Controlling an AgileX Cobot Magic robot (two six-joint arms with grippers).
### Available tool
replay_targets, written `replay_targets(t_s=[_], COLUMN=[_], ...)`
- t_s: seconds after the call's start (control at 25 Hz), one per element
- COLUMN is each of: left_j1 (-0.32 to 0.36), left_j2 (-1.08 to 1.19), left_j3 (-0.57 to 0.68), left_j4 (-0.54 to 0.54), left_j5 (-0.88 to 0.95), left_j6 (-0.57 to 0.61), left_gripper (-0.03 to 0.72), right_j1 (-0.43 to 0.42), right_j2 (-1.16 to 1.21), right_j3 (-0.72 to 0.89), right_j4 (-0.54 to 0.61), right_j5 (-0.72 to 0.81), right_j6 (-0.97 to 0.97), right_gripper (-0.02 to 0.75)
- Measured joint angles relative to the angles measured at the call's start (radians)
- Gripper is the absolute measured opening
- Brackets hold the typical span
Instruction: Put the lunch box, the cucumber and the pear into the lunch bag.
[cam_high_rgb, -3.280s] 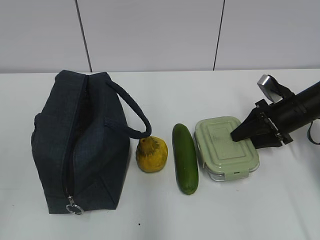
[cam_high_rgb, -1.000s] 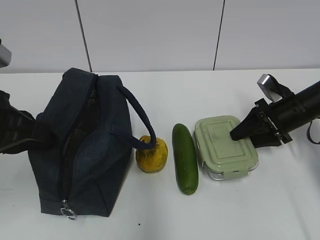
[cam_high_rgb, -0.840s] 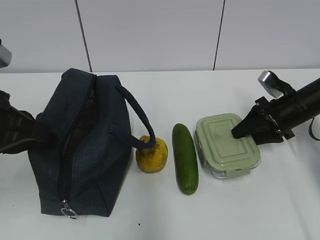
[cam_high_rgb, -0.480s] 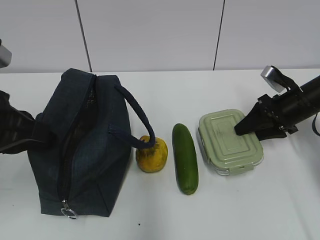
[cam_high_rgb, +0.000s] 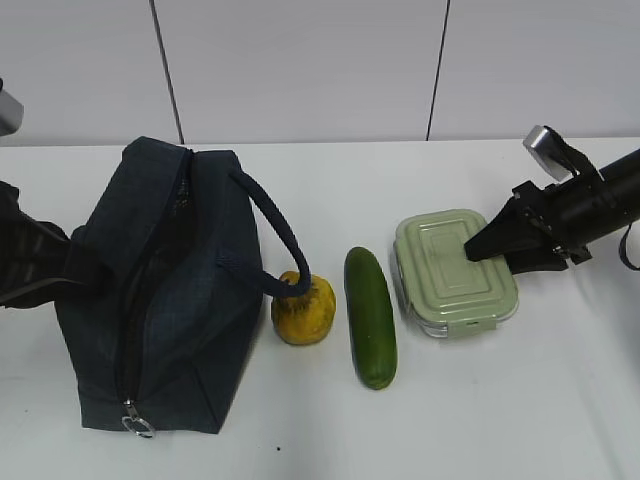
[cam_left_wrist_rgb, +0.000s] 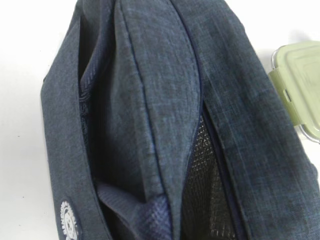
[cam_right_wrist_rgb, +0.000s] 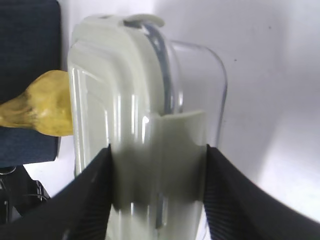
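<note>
Since a moment ago our right gripper has raised the lunch box off the table, its jaws clamped on the box's right end. Our left gripper is at the left side of the lunch bag, closed. The bag's handle rests on the pear, beside the cucumber.

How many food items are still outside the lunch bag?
3: the pear beside the lunch bag, the cucumber right of it, and the lunch box in the right pincer. The bag's inside is mostly hidden.
</note>
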Motion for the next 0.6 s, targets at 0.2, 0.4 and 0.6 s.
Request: replay_targets(t_s=[0.2, 0.4, 0.6], left_j1=[0.000, 0.000, 0.000], left_j2=[0.000, 0.000, 0.000], left_j3=[0.000, 0.000, 0.000], left_j4=[0.000, 0.002, 0.005], left_j5=[0.000, 0.000, 0.000], left_j6=[0.000, 0.000, 0.000], left_gripper=[-0.018, -0.018, -0.018], right_j1=[0.000, 0.000, 0.000], right_j2=[0.000, 0.000, 0.000], right_j3=[0.001, 0.001, 0.001], right_j4=[0.044, 0.090, 0.135], right_j5=[0.000, -0.002, -0.005], right_j6=[0.005, 0.007, 0.008], right_gripper=[0.395, 0.395, 0.395])
